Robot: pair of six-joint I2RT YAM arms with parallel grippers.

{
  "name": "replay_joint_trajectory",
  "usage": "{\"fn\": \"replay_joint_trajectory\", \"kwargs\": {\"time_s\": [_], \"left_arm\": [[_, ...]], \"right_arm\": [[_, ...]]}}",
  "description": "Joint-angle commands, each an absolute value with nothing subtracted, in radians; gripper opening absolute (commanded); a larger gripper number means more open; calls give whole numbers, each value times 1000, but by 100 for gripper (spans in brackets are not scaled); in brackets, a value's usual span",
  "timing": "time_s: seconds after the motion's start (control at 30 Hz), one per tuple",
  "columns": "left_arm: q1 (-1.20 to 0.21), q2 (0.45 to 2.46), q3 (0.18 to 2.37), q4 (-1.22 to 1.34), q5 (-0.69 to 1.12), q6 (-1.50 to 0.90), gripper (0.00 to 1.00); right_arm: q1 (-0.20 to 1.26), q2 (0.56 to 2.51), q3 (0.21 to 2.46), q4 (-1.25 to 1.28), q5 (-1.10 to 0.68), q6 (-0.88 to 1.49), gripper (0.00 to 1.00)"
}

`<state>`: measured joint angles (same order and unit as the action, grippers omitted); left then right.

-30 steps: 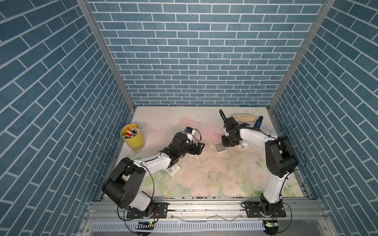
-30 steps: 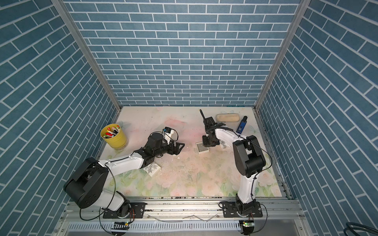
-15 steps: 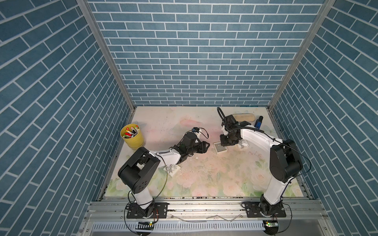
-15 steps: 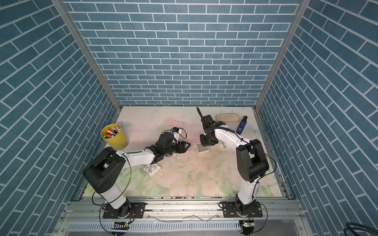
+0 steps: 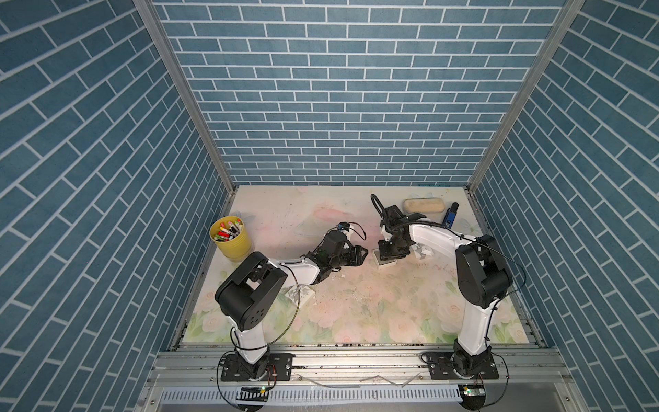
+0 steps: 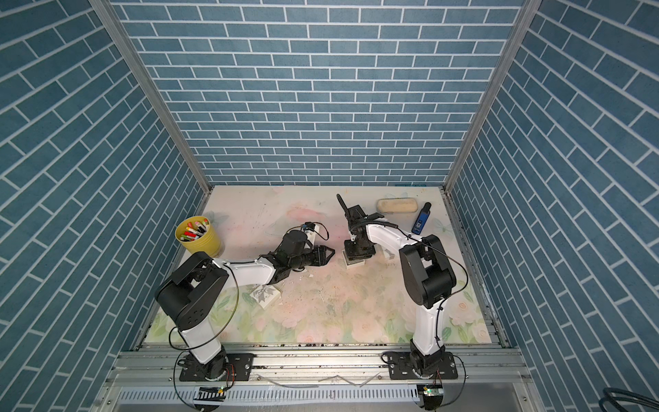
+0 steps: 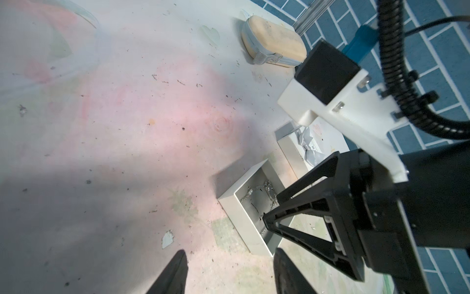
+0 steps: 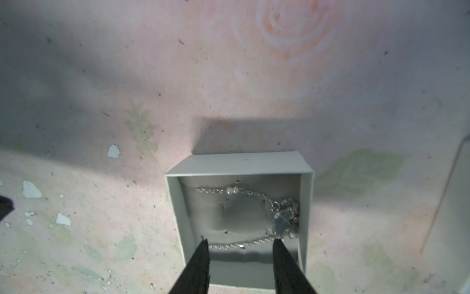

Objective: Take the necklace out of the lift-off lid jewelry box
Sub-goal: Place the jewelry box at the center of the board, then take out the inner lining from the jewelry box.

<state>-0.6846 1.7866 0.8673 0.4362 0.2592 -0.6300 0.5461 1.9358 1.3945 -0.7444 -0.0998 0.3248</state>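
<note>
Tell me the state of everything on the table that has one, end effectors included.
jewelry box, open, lid off.
lid, off, lying bow-up beside the box.
necklace, inside the box, not gripped.
right end effector, open, fingertips in the box astride the chain.
left end effector, open, empty.
yellow cup, upright, full of markers.
tan case, closed, lying flat.

White links (image 5: 433, 235), black joints (image 5: 478, 274), possibly blue connector (image 5: 343, 225)
</note>
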Motion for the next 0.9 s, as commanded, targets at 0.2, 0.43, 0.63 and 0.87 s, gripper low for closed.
{"fn": "replay_joint_trajectory", "kwargs": {"time_s": [0.2, 0.43, 0.63, 0.87], "left_arm": [[-690, 1814, 889, 455, 272, -630, 55], [-690, 1829, 893, 460, 281, -631, 55], [-690, 1851, 901, 491, 296, -653, 53], [-690, 1861, 905, 508, 300, -672, 48]], "right_arm": [[557, 2043, 1440, -805, -47, 298, 45], [558, 2039, 1423, -795, -66, 292, 24], [559, 2001, 1408, -790, -81, 279, 9], [558, 1937, 1385, -768, -81, 279, 1]]}}
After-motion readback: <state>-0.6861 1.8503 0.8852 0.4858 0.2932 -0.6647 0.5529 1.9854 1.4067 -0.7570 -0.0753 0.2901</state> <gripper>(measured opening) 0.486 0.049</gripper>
